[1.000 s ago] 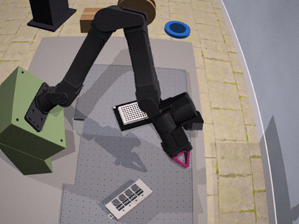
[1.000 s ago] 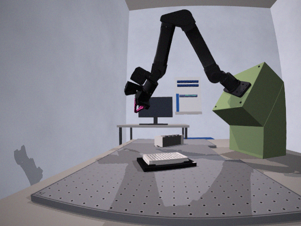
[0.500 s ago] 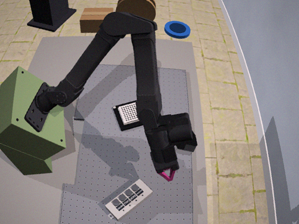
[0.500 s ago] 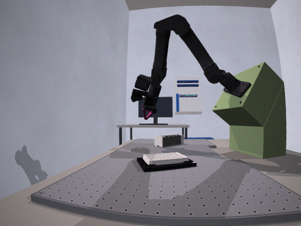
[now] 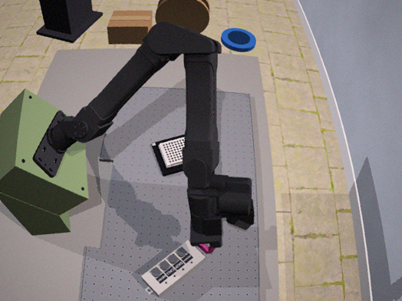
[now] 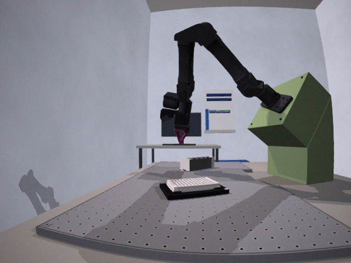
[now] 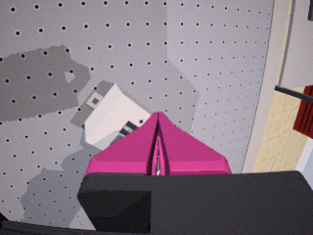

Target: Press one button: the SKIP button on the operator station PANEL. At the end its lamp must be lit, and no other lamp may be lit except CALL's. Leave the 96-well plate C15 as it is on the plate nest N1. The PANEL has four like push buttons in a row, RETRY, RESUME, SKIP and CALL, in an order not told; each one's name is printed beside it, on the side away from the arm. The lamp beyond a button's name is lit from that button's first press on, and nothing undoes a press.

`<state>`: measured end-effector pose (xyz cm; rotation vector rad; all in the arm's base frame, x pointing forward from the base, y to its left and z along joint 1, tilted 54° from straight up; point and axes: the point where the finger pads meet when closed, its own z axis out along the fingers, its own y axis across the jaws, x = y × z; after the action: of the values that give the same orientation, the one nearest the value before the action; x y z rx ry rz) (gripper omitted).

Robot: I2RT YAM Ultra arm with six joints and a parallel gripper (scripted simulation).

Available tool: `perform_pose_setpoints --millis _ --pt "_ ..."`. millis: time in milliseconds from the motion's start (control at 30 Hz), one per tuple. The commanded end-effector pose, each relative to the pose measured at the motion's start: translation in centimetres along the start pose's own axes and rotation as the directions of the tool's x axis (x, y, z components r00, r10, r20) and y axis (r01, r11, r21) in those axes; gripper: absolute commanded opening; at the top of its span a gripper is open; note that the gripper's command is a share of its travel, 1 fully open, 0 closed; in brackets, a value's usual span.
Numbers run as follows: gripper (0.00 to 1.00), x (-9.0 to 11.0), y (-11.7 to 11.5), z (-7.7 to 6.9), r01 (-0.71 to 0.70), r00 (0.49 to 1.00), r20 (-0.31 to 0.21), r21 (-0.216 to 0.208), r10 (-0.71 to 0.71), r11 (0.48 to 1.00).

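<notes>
The light grey PANEL (image 5: 173, 267) lies on the perforated plate near the front, with four dark square buttons in a row and dark name labels beside them; the names are too small to read. No lamp looks lit. My gripper (image 5: 206, 248) has magenta fingers, shut and empty, pointing down well above the PANEL's end nearest the arm. In the exterior view the gripper (image 6: 180, 141) hangs high over the PANEL (image 6: 197, 163). In the wrist view the shut fingertips (image 7: 156, 117) cover part of the PANEL (image 7: 112, 117). The white 96-well plate C15 (image 5: 173, 152) (image 6: 194, 190) sits on the black nest N1.
A green pedestal (image 5: 33, 163) holds the arm's base at the left. On the floor beyond the table are a cardboard box (image 5: 129, 26), a round wooden piece (image 5: 183, 7), a blue ring (image 5: 238, 38) and dark cabinets.
</notes>
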<state>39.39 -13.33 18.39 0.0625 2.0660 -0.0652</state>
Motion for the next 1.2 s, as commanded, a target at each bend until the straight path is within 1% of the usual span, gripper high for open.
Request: perform_pose_setpoints --millis 0,67,233,400,433,500,567,633,700,800,900,933,1000,1033,1067,1167 --pt "0.0 1.3 -0.9 -0.1 -0.11 0.993 -0.056 -0.048 0.107 0.993" --pt "0.0 1.3 -0.9 -0.1 -0.11 0.993 -0.056 -0.048 0.107 0.993" --pt "0.0 3.8 -1.4 -0.1 -0.252 0.961 -0.136 -0.09 0.239 0.963" --pt "0.0 6.0 -1.9 -0.5 -0.395 0.906 -0.214 -0.117 0.365 0.911" --pt "0.0 6.5 -2.0 -0.6 -0.423 0.892 -0.228 -0.121 0.39 0.898" --pt "0.0 6.6 -2.0 -0.7 -0.479 0.862 -0.257 -0.127 0.438 0.869" --pt "0.0 7.5 -2.2 -1.1 -0.534 0.828 -0.282 -0.131 0.485 0.835" --pt "0.0 7.5 -2.2 -1.1 -0.534 0.828 -0.282 -0.131 0.485 0.835" --pt "0.0 7.9 -2.3 -1.3 -0.587 0.791 -0.308 -0.133 0.529 0.799" --pt "0.0 8.9 -2.5 -2.0 -0.662 0.729 -0.341 -0.134 0.593 0.737" --pt "0.0 8.9 -2.5 -2.0 -0.732 0.661 -0.374 -0.131 0.65 0.669" --pt "0.0 8.9 -2.5 -2.0 -0.742 0.65 -0.379 -0.13 0.658 0.658" --pt "0.0 8.9 -2.5 -2.0 -0.742 0.65 -0.379 -0.13 0.658 0.658" --pt "0.0 8.8 -2.5 -2.0 -0.74 0.653 -0.377 -0.131 0.657 0.66" --pt "0.0 8.1 -2.5 -2.4 -0.727 0.67 -0.358 -0.14 0.65 0.673" --pt "0.0 8.0 -2.5 -2.5 -0.725 0.673 -0.356 -0.141 0.649 0.674"
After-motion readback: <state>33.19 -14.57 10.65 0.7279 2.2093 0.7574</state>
